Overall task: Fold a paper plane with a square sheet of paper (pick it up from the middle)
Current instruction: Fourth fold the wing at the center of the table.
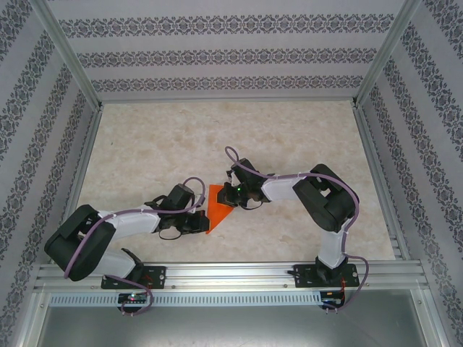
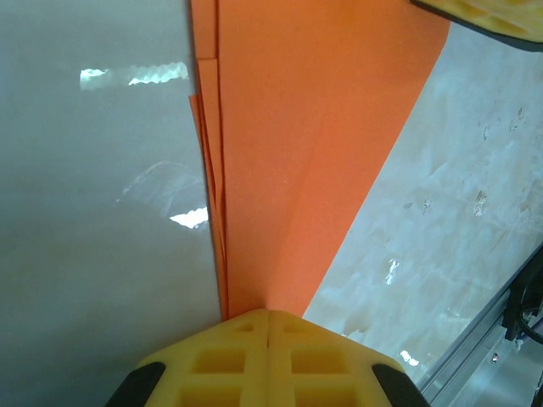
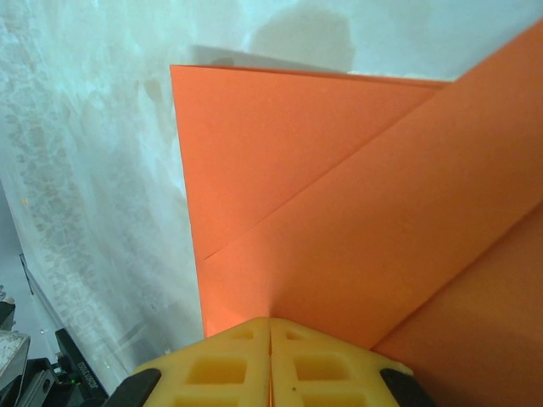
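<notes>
The orange sheet of paper (image 1: 218, 210) is folded into a pointed, layered triangle and lies on the marbled table between both arms. My left gripper (image 1: 204, 220) is shut on its lower left edge; in the left wrist view the yellow fingertips (image 2: 268, 312) meet on the paper (image 2: 288, 127), whose stacked layers show along the left fold. My right gripper (image 1: 228, 196) is shut on the upper right part; its fingertips (image 3: 270, 320) pinch the paper (image 3: 339, 212) beside a diagonal flap edge. A yellow finger of the right gripper (image 2: 501, 13) peeks in at the top right.
The marbled table top (image 1: 239, 137) stretches behind the arms, closed in by patterned walls (image 1: 231, 54) at the back and sides. An aluminium rail (image 1: 231, 273) with both arm bases runs along the near edge, also seen as the rail (image 2: 484, 348) low right.
</notes>
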Controlling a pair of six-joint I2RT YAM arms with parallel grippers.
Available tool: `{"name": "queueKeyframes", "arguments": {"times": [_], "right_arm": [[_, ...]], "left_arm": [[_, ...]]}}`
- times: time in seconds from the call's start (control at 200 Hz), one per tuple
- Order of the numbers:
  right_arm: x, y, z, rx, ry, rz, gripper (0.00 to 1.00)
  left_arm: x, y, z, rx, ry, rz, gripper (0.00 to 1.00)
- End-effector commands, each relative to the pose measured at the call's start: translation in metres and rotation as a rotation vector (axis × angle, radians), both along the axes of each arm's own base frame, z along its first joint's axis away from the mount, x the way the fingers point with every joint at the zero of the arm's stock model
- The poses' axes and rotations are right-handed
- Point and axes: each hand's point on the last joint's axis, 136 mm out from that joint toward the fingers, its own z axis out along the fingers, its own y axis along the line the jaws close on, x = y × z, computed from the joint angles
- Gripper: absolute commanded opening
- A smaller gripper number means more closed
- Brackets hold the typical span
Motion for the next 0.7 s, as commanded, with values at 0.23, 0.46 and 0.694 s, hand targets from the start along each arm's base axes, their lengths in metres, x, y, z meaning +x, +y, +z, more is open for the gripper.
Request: {"name": "queueKeyframes", "arguments": {"times": [0.23, 0.46, 0.694], "right_arm": [[-0.011, -0.044, -0.06, -0.239, 0.061, -0.064, 0.08], [-0.008, -0.041, -0.056, -0.233, 0.054, -0.074, 0.09], [-0.007, -0.039, -0.054, -0.222, 0.049, -0.076, 0.1]], "left_arm": [[-0.039, 0.037, 0.001, 0.127, 0.1, 0.008, 0.05], [0.006, 0.007, 0.052, -0.011, -0.082, 0.056, 0.07], [0.036, -0.021, 0.046, -0.05, -0.076, 0.049, 0.06]]}}
